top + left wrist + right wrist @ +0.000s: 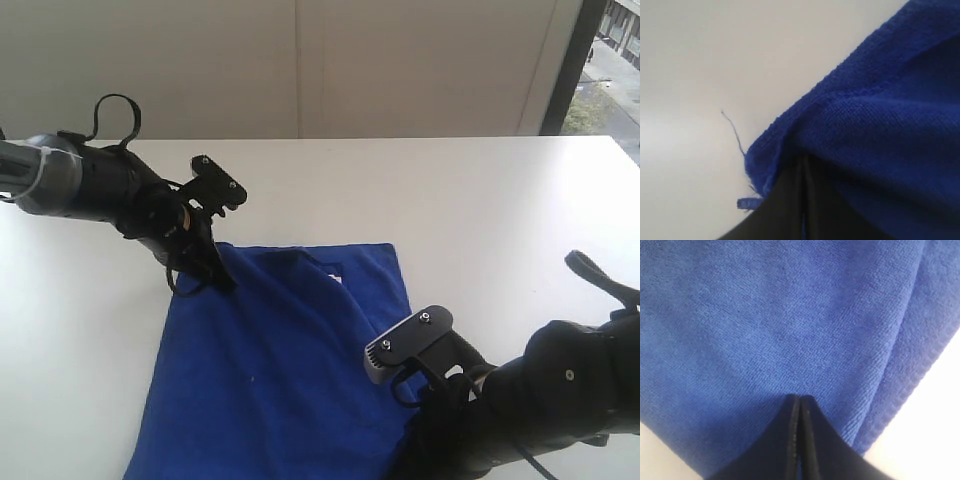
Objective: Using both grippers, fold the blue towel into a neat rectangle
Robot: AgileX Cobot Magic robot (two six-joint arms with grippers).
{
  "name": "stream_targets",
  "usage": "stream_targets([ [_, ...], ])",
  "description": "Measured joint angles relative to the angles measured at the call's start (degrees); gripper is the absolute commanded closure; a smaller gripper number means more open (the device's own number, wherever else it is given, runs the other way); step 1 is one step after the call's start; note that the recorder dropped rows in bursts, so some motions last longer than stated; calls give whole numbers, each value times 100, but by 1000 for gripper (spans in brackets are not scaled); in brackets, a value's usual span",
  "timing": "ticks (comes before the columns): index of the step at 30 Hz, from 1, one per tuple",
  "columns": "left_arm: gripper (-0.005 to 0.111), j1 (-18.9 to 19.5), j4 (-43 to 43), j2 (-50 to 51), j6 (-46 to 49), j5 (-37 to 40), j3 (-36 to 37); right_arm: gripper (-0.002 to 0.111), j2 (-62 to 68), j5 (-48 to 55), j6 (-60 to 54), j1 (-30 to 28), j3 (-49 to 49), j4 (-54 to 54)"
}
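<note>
Grasp stage of the fold: cloth pinched at one place, already being lifted.

One white table [480, 200]; one blue towel [280, 360], partly folded over on itself, near its middle, far edge slightly rumpled. Two grippers: left gripper [804, 161] clamped tight on the far left corner, right gripper [800, 401] likewise closed flat, apparently empty over the cloth near the right hem. One loose thread [732, 131] beside the pinched corner. Next, by judgement: open the right gripper, keep hold of the corner with the left and move it.
</note>
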Motion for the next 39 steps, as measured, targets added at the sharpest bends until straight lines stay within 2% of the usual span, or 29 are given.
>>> stream_targets([
  [6, 107, 21, 368, 21, 0, 11, 0, 108, 0, 44, 0, 0, -11, 0],
  [17, 107, 195, 362, -6, 0, -197, -8, 108, 0, 44, -13, 0, -11, 11],
  [20, 107, 207, 171, -431, -10, -467, -8, 108, 0, 44, -13, 0, -11, 23],
  [23, 107, 207, -68, -826, -21, -325, -8, 108, -14, 44, -13, 0, -23, 54],
  [26, 107, 114, -783, -1258, 238, 640, -8, 108, -310, 389, -13, 0, -32, 84],
  [28, 107, -150, -1340, -1399, 1176, 1572, -8, 108, -704, 458, -13, 0, -93, 61],
  [31, 107, -696, -2972, -1435, 3007, 2825, -8, 108, -1383, 424, -13, -16, -252, -95],
  [32, 107, -838, -3446, -1435, 3340, 3144, -8, 108, -1534, 424, -13, -90, -310, -182],
  [36, 107, -1191, -4217, -1459, 3911, 3652, 178, 108, -1791, 424, 22, -575, -528, -462],
  [39, 107, -1354, -4301, -1458, 3985, 3503, 863, 108, -1574, 695, 53, -1303, -1066, -509],
])
